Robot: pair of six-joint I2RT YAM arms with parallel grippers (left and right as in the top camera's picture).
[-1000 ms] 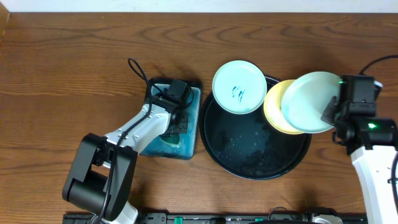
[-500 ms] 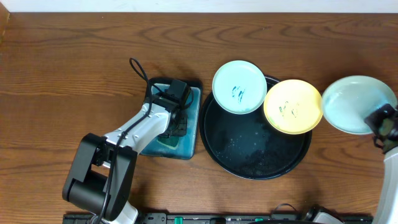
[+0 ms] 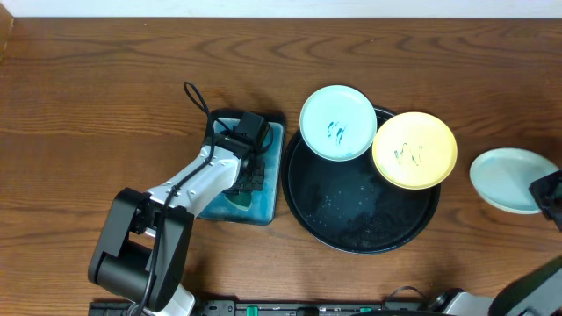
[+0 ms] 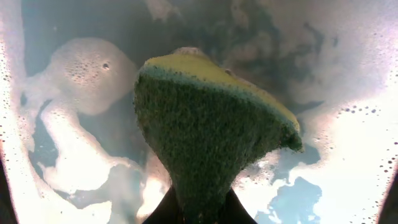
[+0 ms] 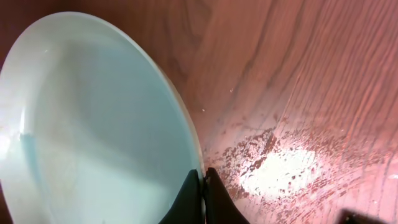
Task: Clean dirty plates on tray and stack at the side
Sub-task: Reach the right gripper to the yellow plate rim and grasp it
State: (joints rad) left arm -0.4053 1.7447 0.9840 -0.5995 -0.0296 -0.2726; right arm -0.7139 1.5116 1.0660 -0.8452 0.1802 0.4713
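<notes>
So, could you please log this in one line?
right gripper: holds plain plate; left gripper: holds sponge; tray: mint plate, yellow plate, both marked

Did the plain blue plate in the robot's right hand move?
Yes. The plain blue plate went right, off the yellow plate and clear of the black tray, out over the wooden table.

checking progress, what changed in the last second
The right tool carried the plain mint plate rightward, from over the yellow plate to beyond the black tray, still pinching its rim. The left tool, its sponge and the marked mint plate stayed put.
</notes>
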